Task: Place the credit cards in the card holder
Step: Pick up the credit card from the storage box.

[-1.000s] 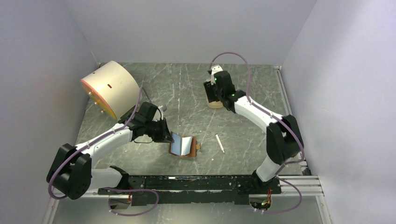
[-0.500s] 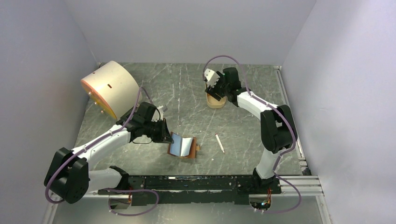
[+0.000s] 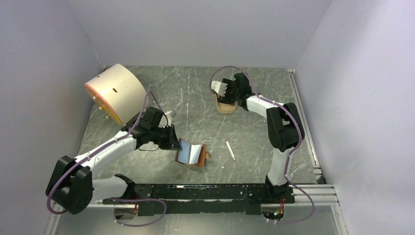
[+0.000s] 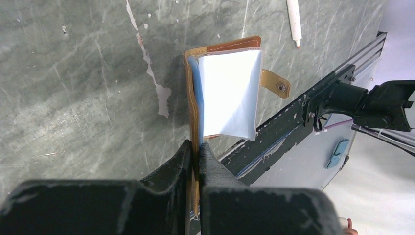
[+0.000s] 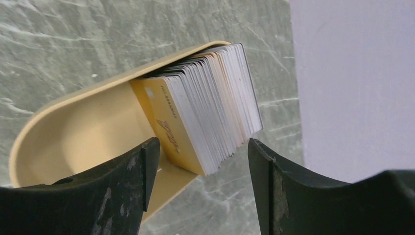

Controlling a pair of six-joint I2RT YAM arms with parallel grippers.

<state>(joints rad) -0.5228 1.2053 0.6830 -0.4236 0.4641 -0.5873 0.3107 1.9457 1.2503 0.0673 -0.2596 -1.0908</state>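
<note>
At the far left of the tabletop, a big cream drum was seen lying on its side against the wall. Just to its right, the left gripper was reached down towards the middle of the near half of the tabletop. In the left wrist view, this gripper was shown pressed together on the brown edge of the card holder, with the leather pinched between the two fingers. The card holder was held open above the tabletop, its light blue inside turned upward and its snap tab stuck out on the side away from the clamped edge. A thin white stick was seen lying apart from the card holder, to its right.

Further right, towards the back of the tabletop, a tan oval tray was placed, and the right gripper was held just above it. In the right wrist view, the credit cards were seen packed on edge as a leaning stack at one end of the tray. The right gripper was held with its fingers spread apart, one on each side of the stack, and no contact with the cards could be made out.
</note>
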